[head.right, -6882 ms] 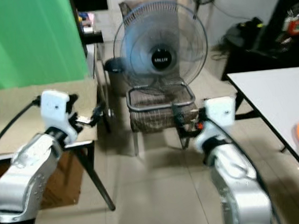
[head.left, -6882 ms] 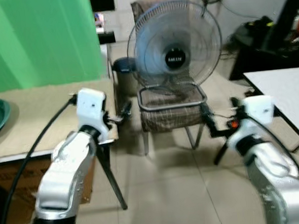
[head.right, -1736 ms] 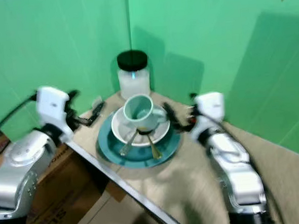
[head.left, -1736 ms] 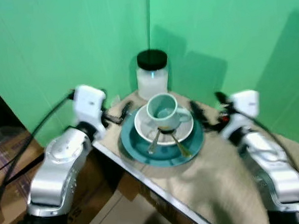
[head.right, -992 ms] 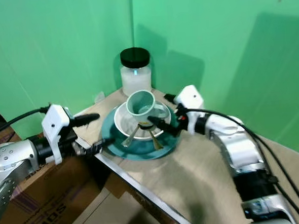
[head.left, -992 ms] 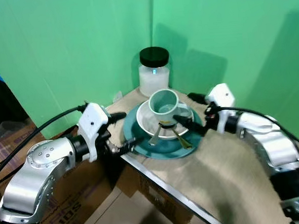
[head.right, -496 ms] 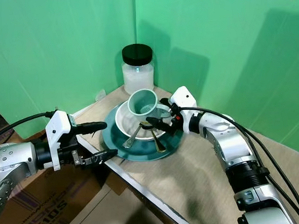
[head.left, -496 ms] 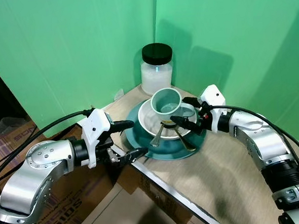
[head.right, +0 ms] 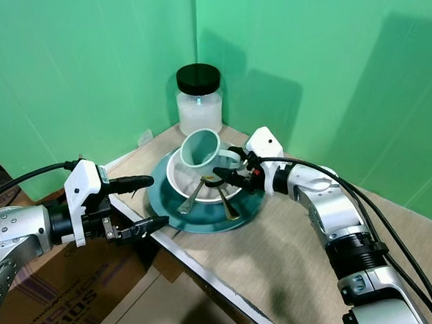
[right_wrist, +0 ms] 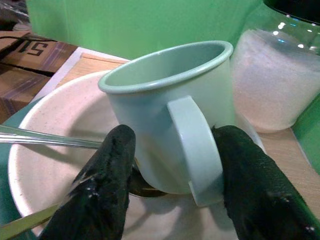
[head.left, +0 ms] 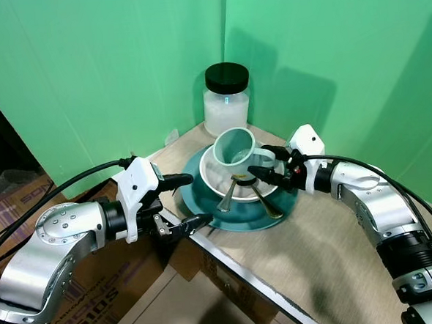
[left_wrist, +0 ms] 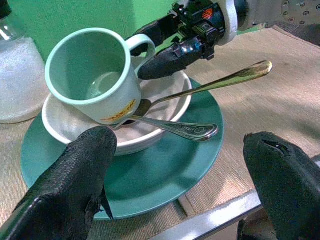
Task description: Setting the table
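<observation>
A mint-green mug [head.left: 233,148] stands tilted in a white bowl [head.left: 218,180] on a teal plate [head.left: 238,218] at the table's corner. Two pieces of cutlery, one silver [left_wrist: 185,130] and one gold [left_wrist: 240,75], rest on the bowl's rim and the plate. My right gripper [head.left: 256,164] reaches in from the right, its fingers [right_wrist: 107,185] on either side of the mug's handle [right_wrist: 195,150], not yet shut on it. My left gripper [head.left: 190,202] is open at the table's edge just left of the plate, its fingers [left_wrist: 75,190] spread wide with nothing between them.
A glass jar [head.left: 227,101] with a black lid and white contents stands right behind the plate, against green walls. The beige table [head.left: 339,257] stretches away to the right. Cardboard boxes [head.left: 64,318] sit on the floor below the table's edge.
The mug has tilted a little further toward my left, and the right gripper's fingers have drawn in on its handle. My left gripper has moved sideways and slightly down.
</observation>
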Robot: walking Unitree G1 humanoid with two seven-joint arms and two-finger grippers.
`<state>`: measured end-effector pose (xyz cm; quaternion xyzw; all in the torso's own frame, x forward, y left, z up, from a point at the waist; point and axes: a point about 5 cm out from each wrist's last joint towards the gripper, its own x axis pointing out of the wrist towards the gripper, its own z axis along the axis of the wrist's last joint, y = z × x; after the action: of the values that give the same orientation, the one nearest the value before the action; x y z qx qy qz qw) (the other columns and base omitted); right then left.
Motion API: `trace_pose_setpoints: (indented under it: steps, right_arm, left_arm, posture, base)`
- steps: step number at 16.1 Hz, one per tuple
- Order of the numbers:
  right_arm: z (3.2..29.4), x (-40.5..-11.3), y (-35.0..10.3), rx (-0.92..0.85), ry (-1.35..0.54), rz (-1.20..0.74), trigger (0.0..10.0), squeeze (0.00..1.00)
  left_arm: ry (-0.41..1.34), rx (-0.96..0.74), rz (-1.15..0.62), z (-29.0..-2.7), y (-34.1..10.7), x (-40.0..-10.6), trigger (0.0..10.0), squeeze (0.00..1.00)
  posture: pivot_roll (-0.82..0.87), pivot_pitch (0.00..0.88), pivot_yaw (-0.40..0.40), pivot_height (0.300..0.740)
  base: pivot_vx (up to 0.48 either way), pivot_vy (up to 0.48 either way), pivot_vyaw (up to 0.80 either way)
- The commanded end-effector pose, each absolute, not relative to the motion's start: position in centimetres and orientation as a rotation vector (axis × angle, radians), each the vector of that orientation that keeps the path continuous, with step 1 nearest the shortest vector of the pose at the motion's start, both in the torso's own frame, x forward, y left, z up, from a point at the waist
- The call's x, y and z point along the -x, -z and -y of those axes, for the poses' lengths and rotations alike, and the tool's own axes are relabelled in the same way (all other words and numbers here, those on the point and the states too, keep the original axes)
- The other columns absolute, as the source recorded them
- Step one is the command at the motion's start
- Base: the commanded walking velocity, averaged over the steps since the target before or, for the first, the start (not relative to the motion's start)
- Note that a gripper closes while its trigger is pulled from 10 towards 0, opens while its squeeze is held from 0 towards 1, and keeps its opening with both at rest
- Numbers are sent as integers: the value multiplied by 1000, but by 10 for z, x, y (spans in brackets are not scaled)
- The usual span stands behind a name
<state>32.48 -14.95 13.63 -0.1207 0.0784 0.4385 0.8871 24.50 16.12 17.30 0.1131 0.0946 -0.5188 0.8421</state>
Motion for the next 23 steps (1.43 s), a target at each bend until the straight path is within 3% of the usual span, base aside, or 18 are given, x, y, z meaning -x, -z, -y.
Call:
trace_pose_setpoints:
  steps: [1, 14, 15, 17, 23]
  right_arm:
    - [150, -328, -143, 273, -923, -146, 0, 0]
    - [152, -323, -142, 277, -945, -137, 0, 0]
    - [156, -322, -166, 166, -875, -1, 0, 0]
    - [162, -318, -183, 102, -831, 79, 0, 0]
    - [186, -278, -219, -23, -705, 209, 0, 0]
  left_arm:
    - [1100, -258, -199, -159, -173, -245, 10000, 0]
    - [1098, -270, -196, -160, -174, -247, 10000, 0]
    - [1058, -272, -157, -159, -181, -254, 10000, 0]
    - [1013, -264, -127, -157, -186, -259, 10000, 0]
    - [876, -207, 31, -147, -205, -270, 10000, 0]
  posture:
    - [110, 0, -6, 740]
    - [111, 0, -3, 740]
    - [113, 0, 11, 740]
    - [105, 0, 18, 740]
    - [72, 0, 27, 740]
  base:
    - [0, 0, 0]
    - [0, 0, 0]
    - [0, 0, 0]
    - [0, 0, 0]
    - [0, 0, 0]
